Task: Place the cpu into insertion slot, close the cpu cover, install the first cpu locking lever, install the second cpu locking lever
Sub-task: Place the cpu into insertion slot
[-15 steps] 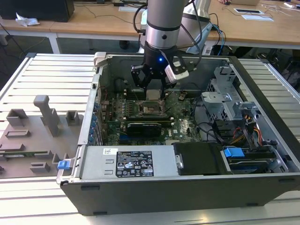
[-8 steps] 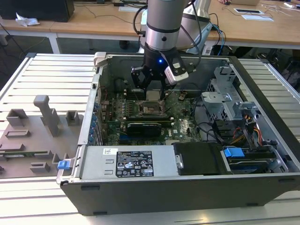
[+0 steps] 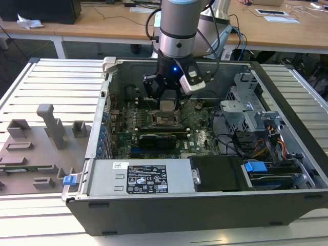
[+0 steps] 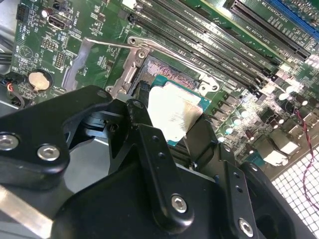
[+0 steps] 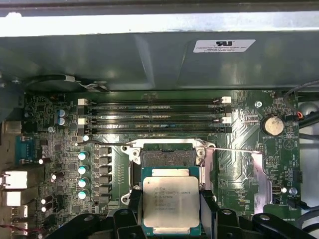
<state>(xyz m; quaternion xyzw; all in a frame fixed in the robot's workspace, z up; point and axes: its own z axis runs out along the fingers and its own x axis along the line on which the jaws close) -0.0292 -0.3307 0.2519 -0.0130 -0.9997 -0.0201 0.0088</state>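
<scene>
Mid-scene, inside the open computer case (image 3: 205, 215): your gripper (image 3: 168, 100) hangs over the motherboard (image 5: 239, 174). Its fingers (image 5: 133, 201) are closed on two opposite edges of the cpu (image 5: 172, 204). The chip sits over the insertion slot (image 5: 167, 157), covering part of it. You cannot tell whether they touch.

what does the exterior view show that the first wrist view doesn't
Exterior view: the arm, the whole case, the power supply and a grey fixture plate on the exterior view's left. First wrist view: the coin battery and a white label on the case wall. Both: the hand shut on the cpu, not yet in the socket.
</scene>
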